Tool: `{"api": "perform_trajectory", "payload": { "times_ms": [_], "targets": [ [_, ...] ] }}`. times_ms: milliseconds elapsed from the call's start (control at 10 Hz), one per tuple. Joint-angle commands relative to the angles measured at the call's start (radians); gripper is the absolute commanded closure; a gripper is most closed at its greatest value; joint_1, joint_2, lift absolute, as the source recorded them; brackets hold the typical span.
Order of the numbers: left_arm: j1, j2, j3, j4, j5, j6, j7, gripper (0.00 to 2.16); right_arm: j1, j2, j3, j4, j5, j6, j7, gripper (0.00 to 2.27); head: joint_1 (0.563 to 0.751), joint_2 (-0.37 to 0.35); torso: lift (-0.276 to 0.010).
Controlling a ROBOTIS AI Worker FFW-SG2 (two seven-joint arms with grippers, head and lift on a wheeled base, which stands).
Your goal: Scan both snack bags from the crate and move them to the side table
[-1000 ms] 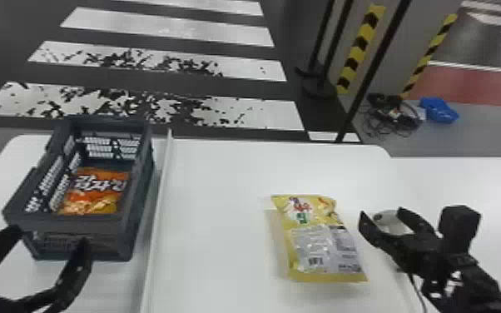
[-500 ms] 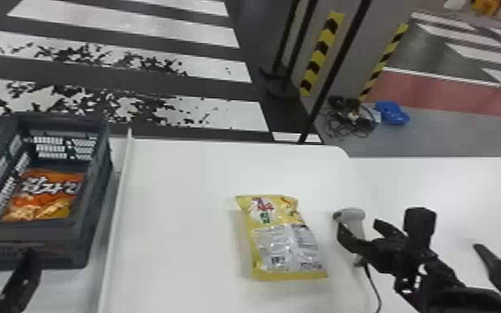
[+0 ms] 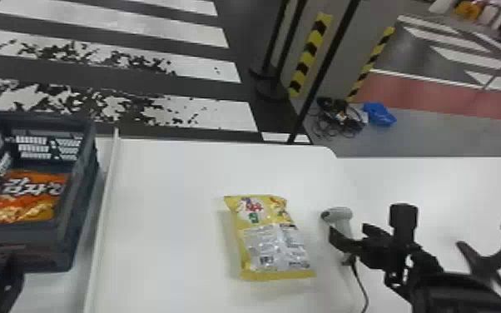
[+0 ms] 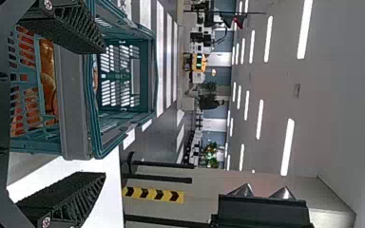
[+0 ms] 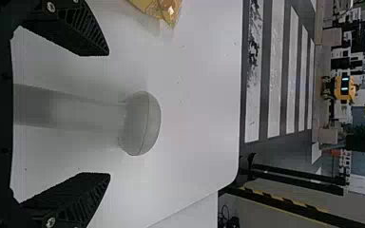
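The yellow bag (image 3: pixel 268 241) lies flat on the smooth white table (image 3: pixel 179 179), a crinkled, glossy pillow with a silvery label on its near half. Its long axis runs away from the robot, the far end slanting left. Well to its left is the crate (image 3: pixel 66 231), stiff plastic with slotted walls, holding the orange bag (image 3: pixel 29 195), its big lettering running left to right. Between them a thin raised strip (image 3: pixel 105 199) runs along the table.

Just right of the yellow bag is the scanner (image 3: pixel 337 214), pale and smooth (a rounded head on a slim handle, cable trailing). The right gripper (image 3: pixel 347 231) is there too, fingers apart, with the scanner between them but unclamped. Left of the yellow bag, near the crate, is the left gripper (image 3: pixel 2 287), fingers apart and empty.

The head view gives the whole yellow bag; the right wrist view catches one end of it, plus the fingers' ribbed pads (image 5: pixel 92 33). The left wrist view adds orange glimpsed through the crate's slots.
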Motion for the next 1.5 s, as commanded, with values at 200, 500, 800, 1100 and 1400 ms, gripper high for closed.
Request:
{"api": "perform_trajectory", "payload": {
  "times_ms": [200, 500, 800, 1100, 1400],
  "targets": [
    [-0.002, 0.001, -0.001, 0.009, 0.003, -0.006, 0.001, 0.08, -0.055, -0.027, 0.009, 0.100, 0.007, 0.006, 0.023, 0.31, 0.695, -0.350, -0.099],
    [-0.006, -0.001, -0.001, 0.016, 0.005, -0.018, 0.001, 0.08, -0.058, -0.029, 0.009, 0.111, 0.020, 0.037, 0.030, 1.33, 0.695, -0.350, -0.099],
    [-0.007, -0.006, -0.002, 0.019, 0.005, -0.018, 0.001, 0.08, -0.055, -0.021, -0.002, 0.075, 0.015, 0.058, 0.023, 2.12, 0.695, -0.350, -0.099],
    [-0.007, -0.012, -0.002, 0.022, 0.005, -0.021, -0.002, 0.08, 0.005, 0.011, -0.041, -0.092, 0.014, 0.159, -0.017, 2.21, 0.695, -0.350, -0.099],
    [-0.009, -0.013, -0.004, 0.022, 0.003, -0.028, -0.003, 0.08, 0.112, 0.086, -0.069, -0.331, 0.026, 0.294, -0.080, 2.25, 0.695, -0.350, -0.099]
  ]
}}
